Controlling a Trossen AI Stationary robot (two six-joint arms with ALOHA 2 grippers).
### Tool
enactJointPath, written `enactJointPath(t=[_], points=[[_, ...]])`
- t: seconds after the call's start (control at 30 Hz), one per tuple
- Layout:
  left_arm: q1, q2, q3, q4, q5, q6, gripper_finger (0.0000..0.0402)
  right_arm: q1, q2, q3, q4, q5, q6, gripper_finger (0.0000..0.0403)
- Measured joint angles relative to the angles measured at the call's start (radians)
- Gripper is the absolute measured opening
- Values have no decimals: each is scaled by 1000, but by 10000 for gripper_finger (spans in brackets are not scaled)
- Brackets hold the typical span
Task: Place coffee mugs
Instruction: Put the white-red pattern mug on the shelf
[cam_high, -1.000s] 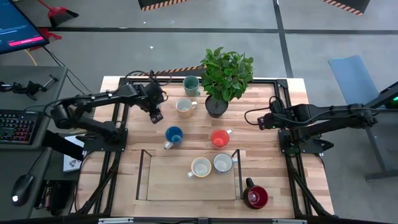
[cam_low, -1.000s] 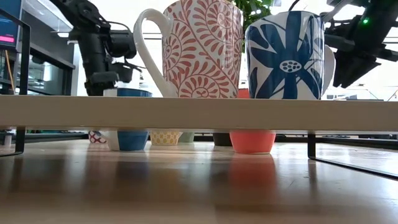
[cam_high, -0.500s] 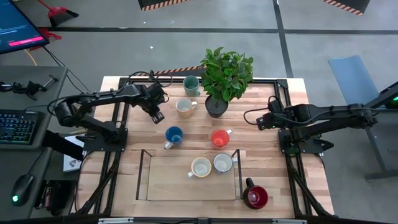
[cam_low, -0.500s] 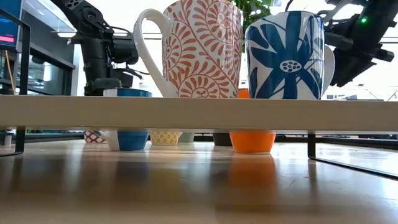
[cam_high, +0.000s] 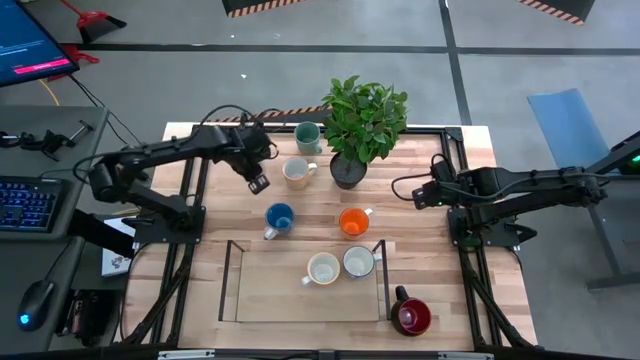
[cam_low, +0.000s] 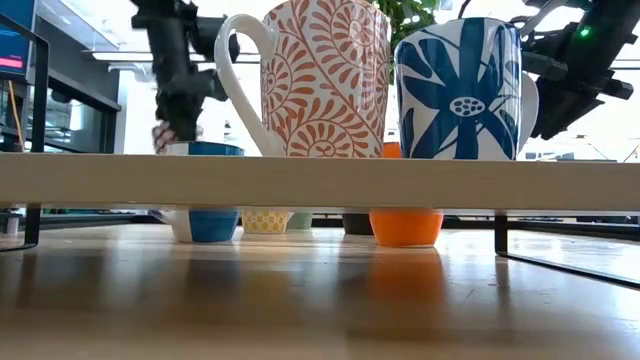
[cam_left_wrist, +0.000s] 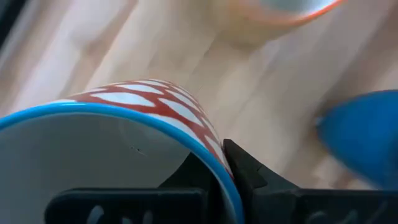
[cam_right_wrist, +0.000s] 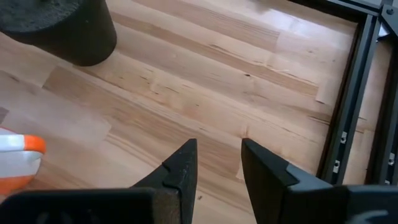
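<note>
Left end effector (cam_left_wrist: 224, 180) clamps the red-patterned mug (cam_left_wrist: 124, 149) — empty inside.

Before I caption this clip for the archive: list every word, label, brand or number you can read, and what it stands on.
Nothing is readable.
Monitor: pink bar with text, too small to read.
Keyboard: key legends too small to read.
Mugs, such as the red-patterned mug and the blue-flowered mug: patterns only, no lettering.

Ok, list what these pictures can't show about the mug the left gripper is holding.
- Red-patterned mug: its base and handle are cut off by the left wrist view's edge.
- In the high view, the left gripper covers it.
- In the low view, the shelf board hides whether it clears the table.
</note>
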Motion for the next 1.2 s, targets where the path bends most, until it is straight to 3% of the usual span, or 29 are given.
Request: enactJointPath(t=[0.23,0.4,0.87,1.2], points=[[-184,0,207,-149,1,-75,7,0,0,0,56,0,-2,103],[-367,-1,278,-179,3,-161,7,0,0,0,91,-4,-7,103],[-851,5,286,-173,-2,-510,7,0,0,0,139,-97,-7,103],[-1011,147,286,-102,-7,-600,7,0,2,0,169,-136,-42,103]])
